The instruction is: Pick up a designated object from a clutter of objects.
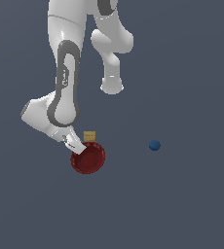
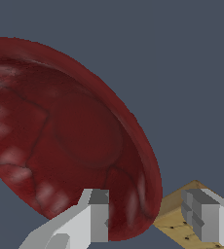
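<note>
The dark red bowl (image 1: 88,158) is seen resting on the grey bench (image 1: 182,204), with the small tan box (image 1: 89,136) just beyond its far rim and the small blue ball (image 1: 155,145) well apart toward the exterior view's right. The gripper (image 2: 150,221) is held low at the bowl's far-left edge, its fingers (image 2: 98,216) spread wide and closed on nothing; in the wrist view the rim is straddled, one finger over the ribbed inside, the other outside near the box. A rim pinch appears to be lined up. Open bench is left on the near side; the box crowds the outer finger.
</note>
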`<state>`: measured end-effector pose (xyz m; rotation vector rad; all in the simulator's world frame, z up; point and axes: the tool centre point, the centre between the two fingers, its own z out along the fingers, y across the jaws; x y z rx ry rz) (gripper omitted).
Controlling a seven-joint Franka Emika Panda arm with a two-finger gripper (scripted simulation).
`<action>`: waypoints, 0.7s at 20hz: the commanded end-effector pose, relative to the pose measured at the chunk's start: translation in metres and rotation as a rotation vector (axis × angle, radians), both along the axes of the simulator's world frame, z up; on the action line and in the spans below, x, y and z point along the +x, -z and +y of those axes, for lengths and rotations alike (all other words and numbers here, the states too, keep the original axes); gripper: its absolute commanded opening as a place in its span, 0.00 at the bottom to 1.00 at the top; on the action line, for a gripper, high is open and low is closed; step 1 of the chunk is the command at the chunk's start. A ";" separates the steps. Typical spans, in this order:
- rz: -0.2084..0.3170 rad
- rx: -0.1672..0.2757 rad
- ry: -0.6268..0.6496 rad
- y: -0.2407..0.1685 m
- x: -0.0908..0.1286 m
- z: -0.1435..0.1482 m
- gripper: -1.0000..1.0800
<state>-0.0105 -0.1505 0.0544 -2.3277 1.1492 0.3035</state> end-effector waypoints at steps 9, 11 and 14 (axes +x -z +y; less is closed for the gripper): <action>0.002 0.001 0.002 0.015 -0.001 0.009 0.00; 0.002 0.001 0.002 0.015 -0.001 0.009 0.00; 0.002 0.001 0.002 0.015 -0.001 0.009 0.00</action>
